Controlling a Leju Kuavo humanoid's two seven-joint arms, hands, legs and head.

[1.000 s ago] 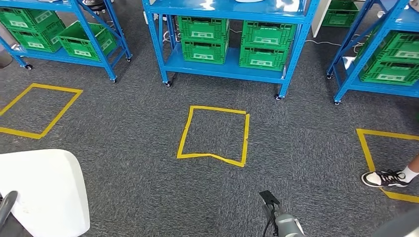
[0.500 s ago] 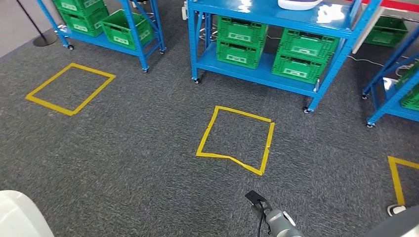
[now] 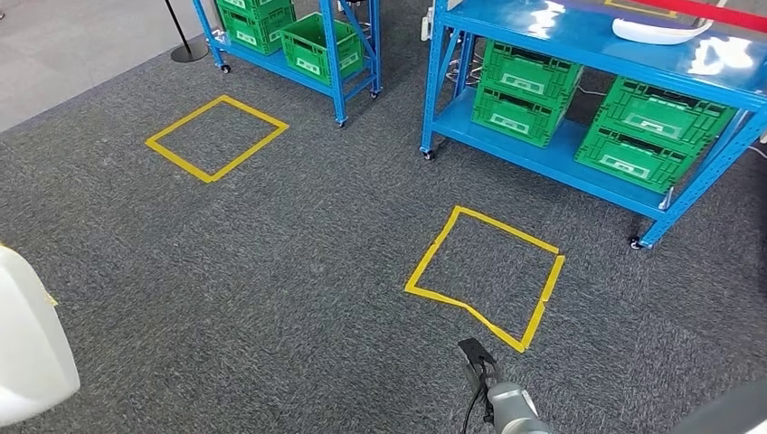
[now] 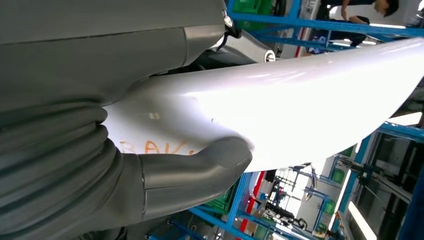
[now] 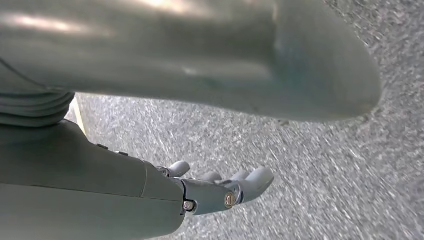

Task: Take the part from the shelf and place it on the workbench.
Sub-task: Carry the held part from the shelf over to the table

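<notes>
Camera swung left; left hand [image 4: 150, 165] grips glossy white curved part [image 4: 300, 100]; right hand [image 5: 220, 190] empty, fingers loosely spread.

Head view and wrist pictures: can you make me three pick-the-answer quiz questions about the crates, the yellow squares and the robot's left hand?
1. Where are the green crates?
A. On the blue shelves
B. Inside a square on the floor
C. Stacked on a chair

2. How many yellow tape squares are on the floor in the head view?
A. One
B. Two
C. Five

3. What is the left hand doing?
A. Hanging with nothing in it
B. Holding a crate
C. Holding the white part

Answers:
1. A, because every crate sits on a shelf level, none on the floor.
2. B, because one square lies near the left shelf and one in front of the right shelf.
3. C, because the left wrist view shows the thumb pressed against the white part.
</notes>
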